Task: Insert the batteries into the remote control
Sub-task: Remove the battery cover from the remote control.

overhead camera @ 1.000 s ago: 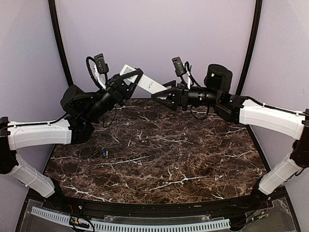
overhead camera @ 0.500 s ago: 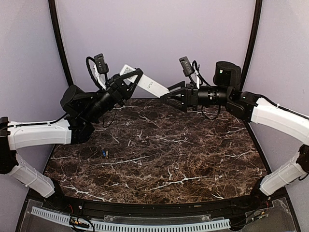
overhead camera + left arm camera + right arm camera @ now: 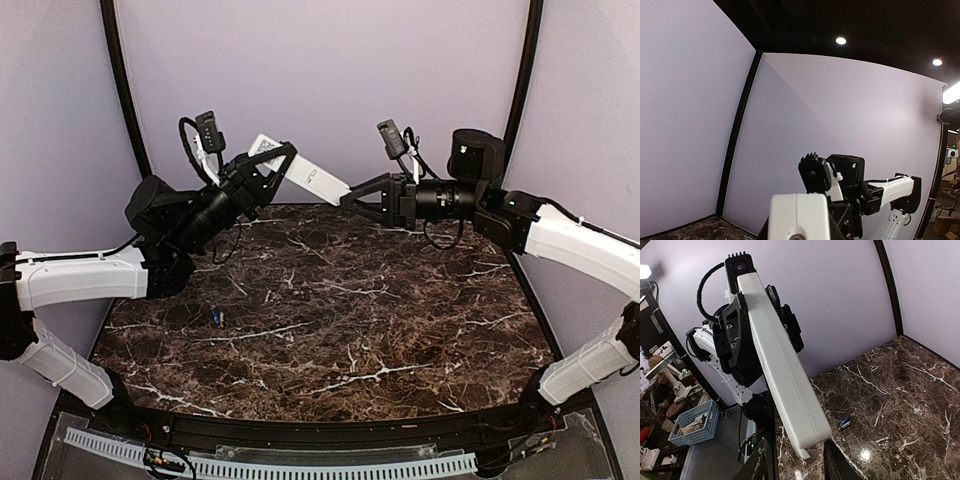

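Note:
The remote control (image 3: 312, 178) is a white bar held up in the air at the back of the table, slanting down to the right. My left gripper (image 3: 272, 160) is shut on its upper end. In the right wrist view the remote's plain narrow side fills the middle, and a small tab sticks out of its lower end. My right gripper (image 3: 345, 200) is open, its fingers (image 3: 837, 462) on either side of that lower end with a gap showing. Two batteries (image 3: 215, 317) lie together on the marble at the left; the right wrist view shows the pair of batteries (image 3: 844, 422) beyond the remote.
The dark marble table (image 3: 380, 320) lies below both arms. Black frame posts (image 3: 125, 90) stand at the back corners. A white slotted cable tray (image 3: 270, 465) runs along the near edge. A blue basket (image 3: 692, 422) stands off the table to the left.
My right gripper has drawn back to the right along the remote toward its lower end, and its jaws have narrowed. The left arm and the remote have not moved.

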Tool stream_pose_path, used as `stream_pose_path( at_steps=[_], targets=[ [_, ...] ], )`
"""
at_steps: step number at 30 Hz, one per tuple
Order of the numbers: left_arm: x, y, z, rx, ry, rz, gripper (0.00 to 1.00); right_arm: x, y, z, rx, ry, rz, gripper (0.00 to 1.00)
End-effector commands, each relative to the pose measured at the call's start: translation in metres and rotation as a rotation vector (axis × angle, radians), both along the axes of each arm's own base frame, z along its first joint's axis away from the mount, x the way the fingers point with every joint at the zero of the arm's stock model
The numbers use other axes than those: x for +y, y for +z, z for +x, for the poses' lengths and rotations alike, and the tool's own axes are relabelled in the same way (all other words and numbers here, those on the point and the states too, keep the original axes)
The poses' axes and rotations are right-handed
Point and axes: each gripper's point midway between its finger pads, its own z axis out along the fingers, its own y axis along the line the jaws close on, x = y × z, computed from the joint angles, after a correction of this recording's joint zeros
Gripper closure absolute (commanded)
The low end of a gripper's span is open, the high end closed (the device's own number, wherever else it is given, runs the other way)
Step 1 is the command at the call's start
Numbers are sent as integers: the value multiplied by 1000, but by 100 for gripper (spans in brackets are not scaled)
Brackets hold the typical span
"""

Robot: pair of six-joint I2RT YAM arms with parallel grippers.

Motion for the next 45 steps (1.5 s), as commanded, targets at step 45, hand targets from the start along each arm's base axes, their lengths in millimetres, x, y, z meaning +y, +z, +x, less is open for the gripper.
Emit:
stream_pose_path(
  at_steps=[45],
  targets=[
    [5,2,1,-23,47,17,100,9,8,10,66,57,72,90]
  ],
)
